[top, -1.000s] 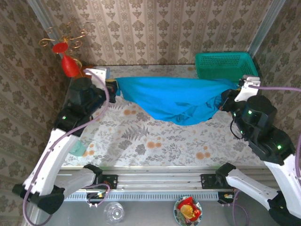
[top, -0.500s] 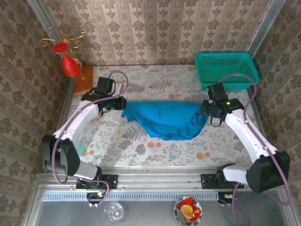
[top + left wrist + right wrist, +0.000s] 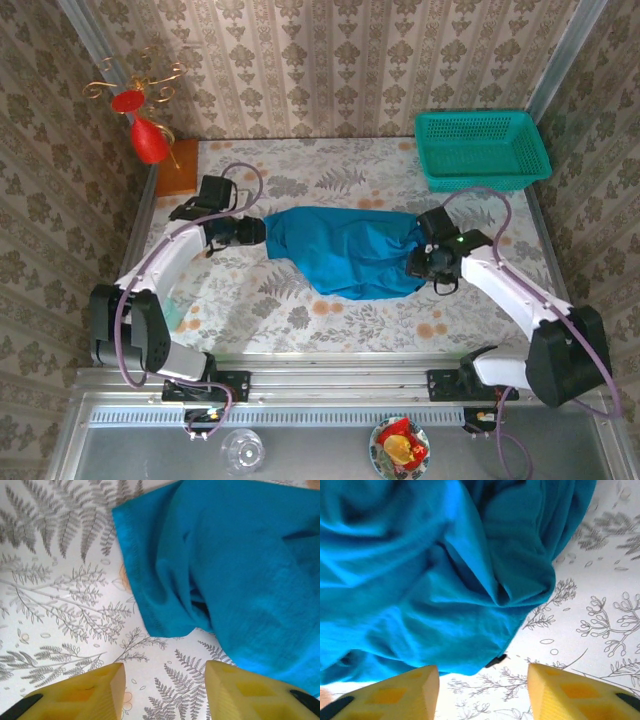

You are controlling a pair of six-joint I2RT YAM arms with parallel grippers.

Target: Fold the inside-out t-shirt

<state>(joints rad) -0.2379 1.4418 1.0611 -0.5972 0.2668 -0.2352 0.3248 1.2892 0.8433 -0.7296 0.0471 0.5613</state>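
Note:
The bright blue inside-out t-shirt (image 3: 350, 250) lies bunched on the floral tablecloth in mid-table. My left gripper (image 3: 258, 232) sits at the shirt's left end and my right gripper (image 3: 420, 262) at its right end. In the left wrist view the shirt's stitched hem corner (image 3: 150, 580) lies flat on the cloth ahead of my left gripper (image 3: 165, 692), whose yellow fingers (image 3: 95, 692) stand apart with bare cloth between them. In the right wrist view the crumpled shirt (image 3: 435, 585) lies just ahead of my right gripper (image 3: 482, 695), open, with nothing between its fingers (image 3: 565, 692).
A teal mesh basket (image 3: 482, 148) stands at the back right. A red and gold ornament (image 3: 140, 110) and a wooden block (image 3: 178, 166) stand at the back left. Bare tablecloth (image 3: 330, 320) runs along the front, by the metal rail (image 3: 340, 385).
Both grippers came down from holding the shirt stretched in the air, laid it on the table and opened, letting go of its two ends. The shirt now rests bunched on the cloth.

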